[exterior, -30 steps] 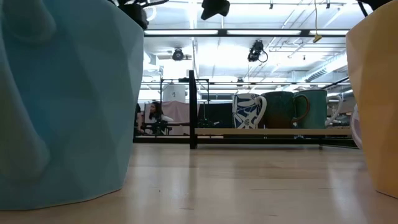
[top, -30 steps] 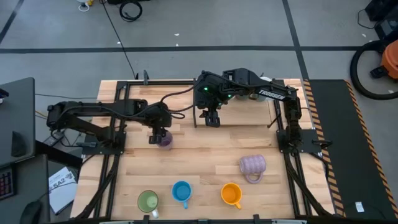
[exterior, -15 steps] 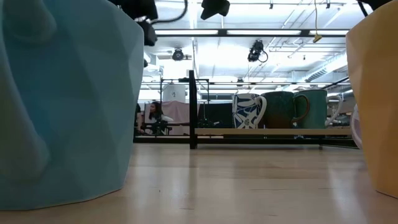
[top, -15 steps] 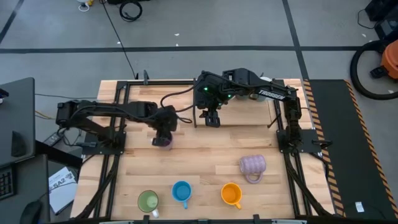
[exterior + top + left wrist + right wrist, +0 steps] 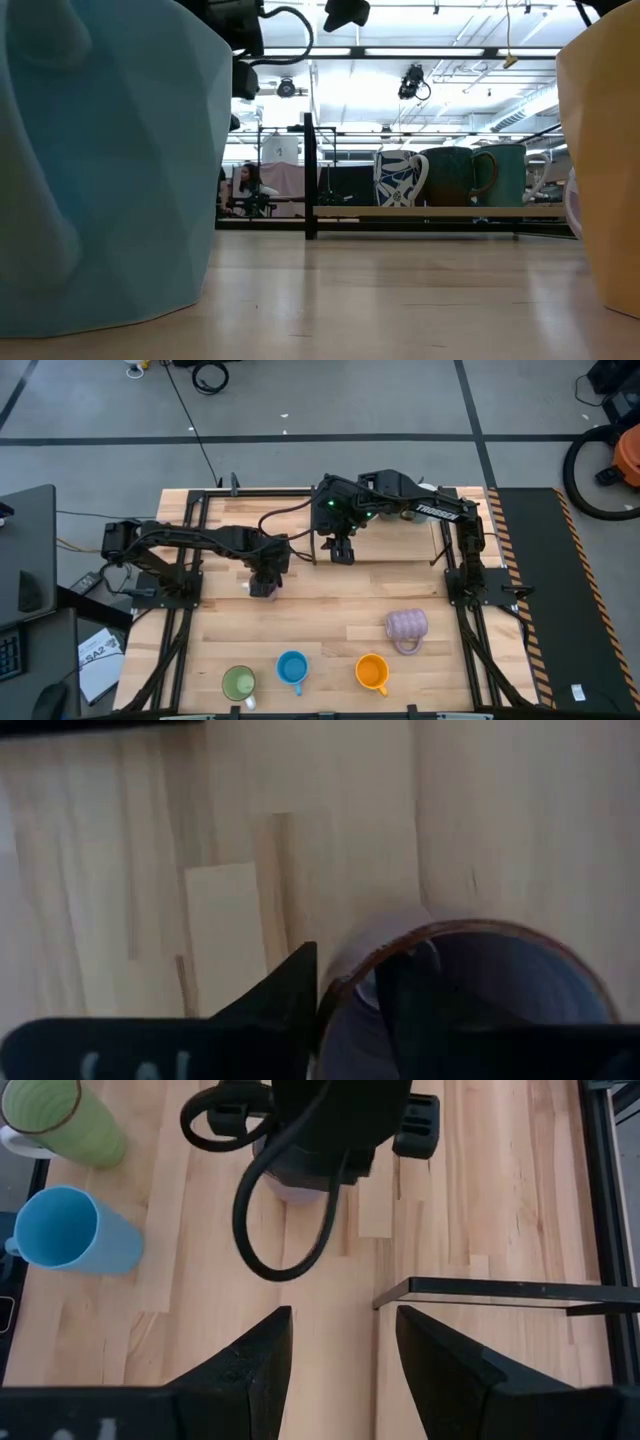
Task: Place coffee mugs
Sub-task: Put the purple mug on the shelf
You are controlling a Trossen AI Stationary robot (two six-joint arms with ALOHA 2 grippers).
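Near the table's middle, the left gripper [image 5: 264,584] was closing on the small lilac mug's [image 5: 470,990] rim, one finger inside, one outside. Behind it, the right gripper [image 5: 341,554] hung with fingers [image 5: 255,1365] apart, holding nothing.

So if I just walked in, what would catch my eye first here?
Probably the left arm mid-table, its fingers closing on the rim of a small lilac mug, one finger inside and one outside. Next, the row of bright mugs along the near edge: green mug, blue mug, orange mug, with a ribbed lavender mug behind them.
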